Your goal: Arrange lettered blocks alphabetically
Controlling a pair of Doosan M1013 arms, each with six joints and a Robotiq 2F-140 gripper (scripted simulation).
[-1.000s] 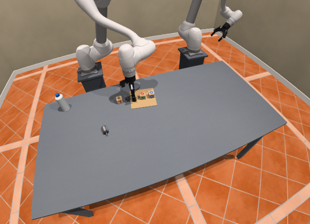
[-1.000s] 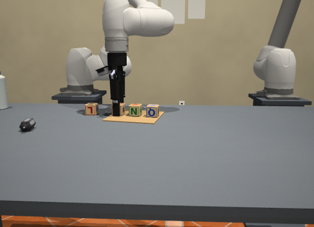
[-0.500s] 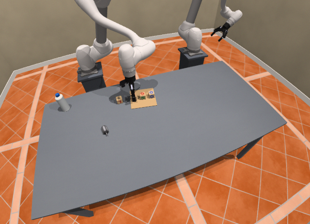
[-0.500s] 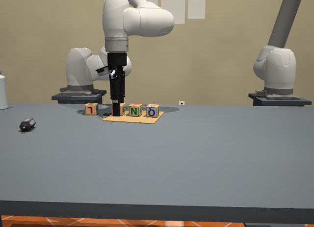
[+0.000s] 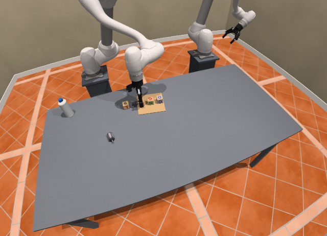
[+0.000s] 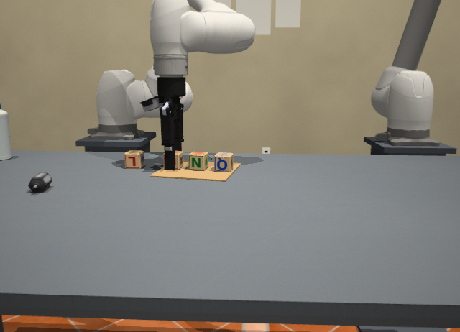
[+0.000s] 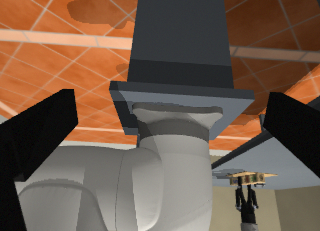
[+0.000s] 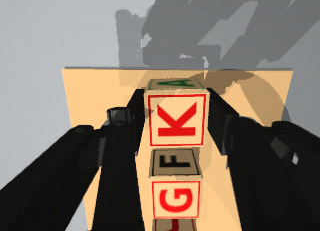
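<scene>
1. The right gripper (image 5: 137, 105) (image 6: 173, 158) (image 7: 243, 177) (image 8: 173, 102) is straddling the K block, its fingers standing slightly apart and seemingly letting go.
2. The K block (image 6: 179, 159) (image 8: 177, 120) is sitting on the mat (image 5: 153, 110) (image 6: 192, 177) (image 7: 271, 174) (image 8: 100, 101), showing K on top.
3. The G block (image 5: 150, 100) (image 6: 198, 161) (image 8: 176, 199) and the blue-lettered block (image 5: 159, 99) (image 6: 223, 162) are continuing the row; that last top letter is reading too small to confirm the order.
4. The fourth block (image 5: 125, 104) (image 6: 134, 159) is lying off the mat, as required.
5. Placement is looking nearly finished; withdrawal is remaining, perhaps some closing-up too.
6. The left gripper (image 5: 228, 39) (image 7: 171, 108) is waiting wide apart.
</scene>
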